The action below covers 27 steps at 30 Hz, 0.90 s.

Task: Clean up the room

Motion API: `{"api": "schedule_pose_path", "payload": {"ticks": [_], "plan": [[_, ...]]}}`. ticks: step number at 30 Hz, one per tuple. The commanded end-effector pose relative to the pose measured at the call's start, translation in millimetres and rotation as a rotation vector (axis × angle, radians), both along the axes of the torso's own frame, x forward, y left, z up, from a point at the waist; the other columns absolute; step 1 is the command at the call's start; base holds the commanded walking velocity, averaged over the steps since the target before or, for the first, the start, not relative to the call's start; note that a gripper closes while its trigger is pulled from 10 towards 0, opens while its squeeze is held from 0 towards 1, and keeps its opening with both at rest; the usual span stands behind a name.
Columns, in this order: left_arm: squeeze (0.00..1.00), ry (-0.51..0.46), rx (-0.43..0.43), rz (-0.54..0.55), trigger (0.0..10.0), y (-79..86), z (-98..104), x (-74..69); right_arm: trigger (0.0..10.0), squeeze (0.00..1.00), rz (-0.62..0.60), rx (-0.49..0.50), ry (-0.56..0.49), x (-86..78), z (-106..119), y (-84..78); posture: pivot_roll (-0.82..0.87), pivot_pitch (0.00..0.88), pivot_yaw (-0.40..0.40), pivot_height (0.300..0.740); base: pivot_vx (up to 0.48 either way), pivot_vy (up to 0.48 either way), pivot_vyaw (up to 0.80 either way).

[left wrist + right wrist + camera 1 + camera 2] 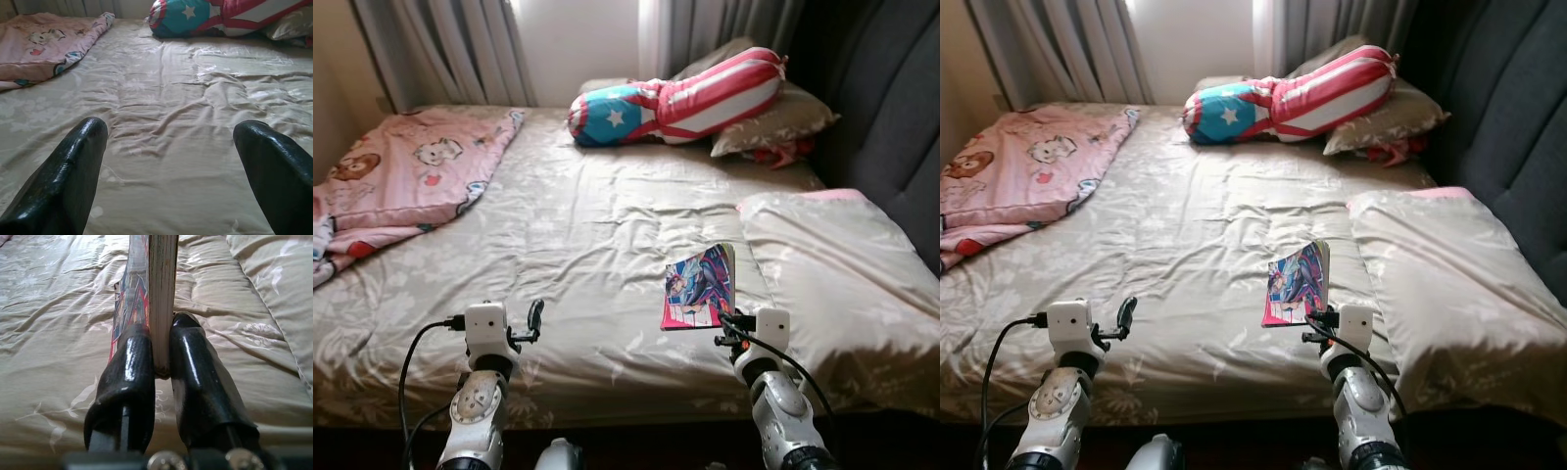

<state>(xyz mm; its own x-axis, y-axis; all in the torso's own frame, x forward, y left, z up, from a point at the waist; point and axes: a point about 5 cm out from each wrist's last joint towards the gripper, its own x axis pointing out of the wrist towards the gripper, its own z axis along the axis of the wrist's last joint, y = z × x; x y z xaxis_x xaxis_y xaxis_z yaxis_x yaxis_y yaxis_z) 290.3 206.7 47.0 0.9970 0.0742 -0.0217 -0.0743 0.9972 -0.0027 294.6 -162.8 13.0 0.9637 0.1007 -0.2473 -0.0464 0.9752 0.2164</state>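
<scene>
Pinched between the two black fingers of the right gripper (pixel 162 357), a thin colourful paper comic book (pixel 700 287) is held upright over the beige bed (pixel 587 235). It is judged light and bendy, so it is best gripped near its stiff spine. The left gripper (pixel 171 161) is spread wide and holds nothing.

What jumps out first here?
The right claw, shut on a colourful comic-style book held upright on edge over the beige satin bedspread. Next, the red, white and blue star-and-stripe bolster pillow at the bed's head, and the pink cartoon-print blanket on the left.

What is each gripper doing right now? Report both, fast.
Left gripper: open, holding nothing, over the bed.
Right gripper: closed on a comic book, held upright.
</scene>
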Motion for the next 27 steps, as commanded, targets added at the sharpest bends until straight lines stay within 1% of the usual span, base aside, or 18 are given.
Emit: {"api": "schedule_pose_path", "payload": {"ticks": [1, 11, 14, 18, 27], "plan": [[0.00, 0.010, 0.009, 0.004, 10.0, 2.9, 0.5, 0.2, 10.0, 0.00, 0.003, 0.012, -0.066, 9.1, 12.5, 1.8, -0.06, 0.000, 0.002, 0.642, 0.000, 0.000, 0.00], [0.00, 0.018, 0.019, 0.003, 10.0, 4.5, 0.5, 1.2, 10.0, 0.00, 0.015, 0.027, -0.069, 10.1, 13.2, 4.5, -0.06, 0.000, 0.006, 0.642, 0.000, 0.000, 0.00], [0.00, 0.020, 0.021, -0.003, 10.0, 4.0, 0.6, 1.3, 10.0, 0.00, 0.039, 0.010, -0.081, 10.4, 14.3, 6.5, -0.06, 0.000, 0.012, 0.642, 0.251, 0.000, 0.00], [0.00, 0.022, 0.024, -0.010, 10.0, 3.6, 0.6, 2.0, 10.0, 0.00, 0.044, 0.023, -0.091, 11.1, 15.6, 7.3, -0.07, 0.000, 0.012, 0.642, 0.291, 0.000, 0.73], [0.00, 0.020, 0.027, -0.012, 10.0, 2.6, 2.3, 4.4, 10.0, 0.00, 0.028, 0.031, -0.093, 12.0, 16.6, 4.1, -0.07, 0.000, 0.008, 0.642, 0.311, 0.000, 0.00]]}}
